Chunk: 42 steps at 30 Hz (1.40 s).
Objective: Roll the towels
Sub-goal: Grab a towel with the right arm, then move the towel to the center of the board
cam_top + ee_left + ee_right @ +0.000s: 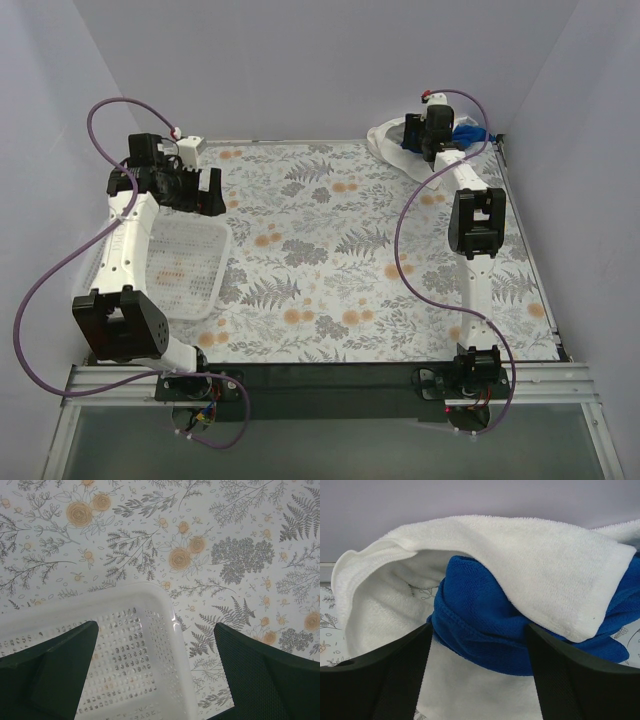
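- the right gripper (479, 627) stood apart, straddling the blue towel (470, 600).
- the white towel (530, 545) lay draped over it, both heaped at the worktop's (330, 250) far right corner.
- the left gripper (156, 627) hung apart above the basket (125, 595).

a table (330, 240) covered in a white cloth printed with grey ferns and pale orange flowers (the pattern runs edge to edge) sits enclosed by a plain lavender-grey back wall (320, 70), left wall (40, 120) and right wall (600, 150). the light is soft and even. a black strip (330, 385) and an aluminium rail (110, 380) line the near edge.
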{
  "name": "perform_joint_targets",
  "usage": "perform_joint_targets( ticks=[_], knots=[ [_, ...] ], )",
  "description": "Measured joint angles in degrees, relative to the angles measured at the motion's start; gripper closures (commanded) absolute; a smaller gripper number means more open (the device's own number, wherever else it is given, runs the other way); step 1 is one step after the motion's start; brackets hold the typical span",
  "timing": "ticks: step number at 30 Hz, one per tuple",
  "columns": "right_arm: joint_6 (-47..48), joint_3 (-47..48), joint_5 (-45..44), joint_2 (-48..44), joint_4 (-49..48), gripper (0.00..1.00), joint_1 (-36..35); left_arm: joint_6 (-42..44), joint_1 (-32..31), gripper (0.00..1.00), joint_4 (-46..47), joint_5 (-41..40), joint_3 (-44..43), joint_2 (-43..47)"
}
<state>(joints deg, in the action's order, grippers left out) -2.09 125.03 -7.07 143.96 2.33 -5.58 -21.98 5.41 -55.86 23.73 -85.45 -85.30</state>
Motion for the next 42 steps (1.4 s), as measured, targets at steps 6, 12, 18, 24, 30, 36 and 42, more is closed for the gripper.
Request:
perform_joint_targets(
  ticks=[6, 12, 18, 24, 30, 36, 42],
  knots=[
    [0.33, 0.0, -1.57, 0.28, -0.04, 0.73, 0.0, -0.39, 0.0, 0.02, 0.02, -0.42, 0.76, 0.02],
    [1.46, -0.04, -2.01, 0.5, -0.33, 0.99, 0.55, -0.59, 0.0, 0.02, 0.22, -0.87, 0.76, 0.02],
    [2.67, -1.49, 2.1, -4.31, 3.98, 0.99, 3.26, -1.09, 0.0, 0.02, 0.81, -0.83, 1.55, 0.68],
    [2.78, -1.81, 5.49, -18.01, 6.54, 0.99, 9.6, -1.25, 0.0, 0.02, 0.98, -0.31, 2.49, 3.19],
    [2.49, -0.37, 8.81, -29.94, 5.11, 0.99, 14.03, -1.22, 0.0, 0.02, 1.27, 1.05, 2.43, 4.35],
    [2.49, -5.64, 17.9, -40.59, 5.2, 0.99, 12.63, 0.74, 0.0, 0.02, 0.46, 2.97, -0.17, 2.97],
    [2.29, -17.31, 30.82, -53.09, 7.85, 0.99, 10.49, 5.62, 0.0, 0.02, -0.5, 9.97, -3.43, 0.61]
  ],
)
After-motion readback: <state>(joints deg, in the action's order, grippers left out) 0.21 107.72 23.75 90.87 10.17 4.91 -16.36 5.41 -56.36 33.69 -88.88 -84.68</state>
